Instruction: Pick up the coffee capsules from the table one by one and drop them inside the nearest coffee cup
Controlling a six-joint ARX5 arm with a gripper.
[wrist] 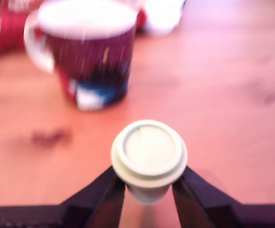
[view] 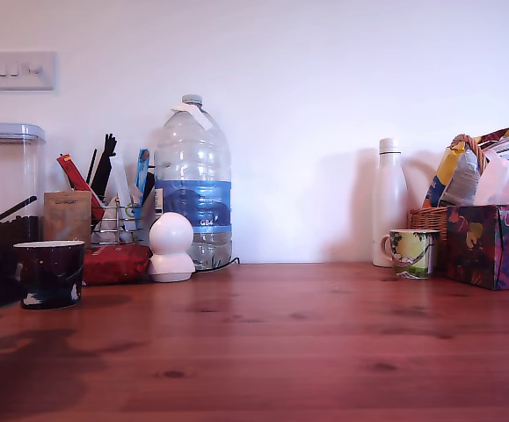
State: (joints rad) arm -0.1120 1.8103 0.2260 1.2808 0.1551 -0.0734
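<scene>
My end effector [wrist: 148,190] pinches the pod [wrist: 148,154] by its sides, lid up, so it can drop straight. The pod hangs above the counter [wrist: 232,104], near the cup [wrist: 87,52], which sits far left in the exterior view.

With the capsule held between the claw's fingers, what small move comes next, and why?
Probably carry the capsule forward over the dark cup. The claw grips it below its rim, and the cup's open mouth lies just ahead on the table, so the capsule is not yet above it.
</scene>
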